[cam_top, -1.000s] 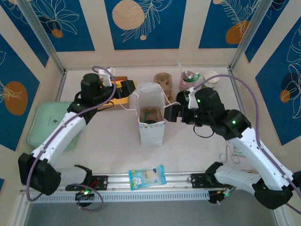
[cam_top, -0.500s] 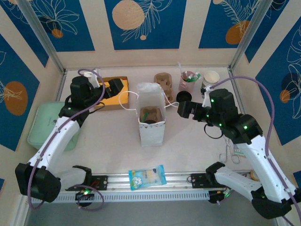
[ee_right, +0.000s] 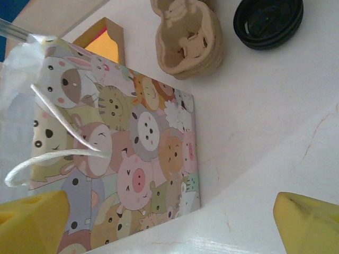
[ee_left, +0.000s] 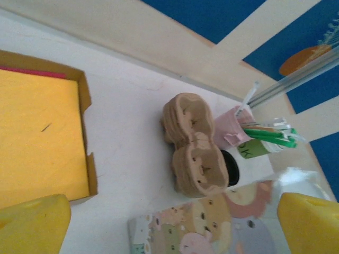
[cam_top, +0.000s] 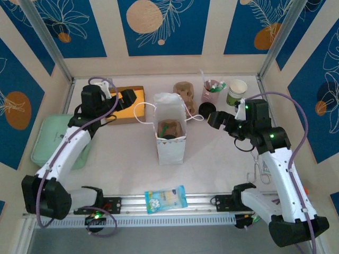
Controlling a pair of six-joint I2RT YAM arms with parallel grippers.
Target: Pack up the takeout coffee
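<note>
The takeout coffee [cam_top: 237,91], a green patterned paper cup with a white rim, stands at the back right of the table. A brown pulp carrier [cam_top: 183,92] [ee_left: 193,145] [ee_right: 187,39] lies behind the animal-print gift bag [cam_top: 170,131] [ee_left: 222,225] [ee_right: 127,153], which stands open in the middle. Something brown and green lies inside the bag. My left gripper [cam_top: 128,98] [ee_left: 169,233] hangs open over the yellow box, left of the bag. My right gripper [cam_top: 214,119] [ee_right: 169,227] is open to the right of the bag, nothing between its fingers.
A pink cup [cam_top: 211,91] [ee_left: 232,124] with stirrers stands between carrier and coffee. In front of it lies a round black lid [cam_top: 206,109] [ee_right: 268,18]. A cardboard box with yellow contents [cam_top: 124,100] [ee_left: 37,137] is back left, a green tray [cam_top: 53,138] far left, a snack packet [cam_top: 166,198] near the front rail.
Both arms have drawn away from the bag: the left gripper a little to the left over the yellow box, the right gripper to the right and back. Both stayed open.
</note>
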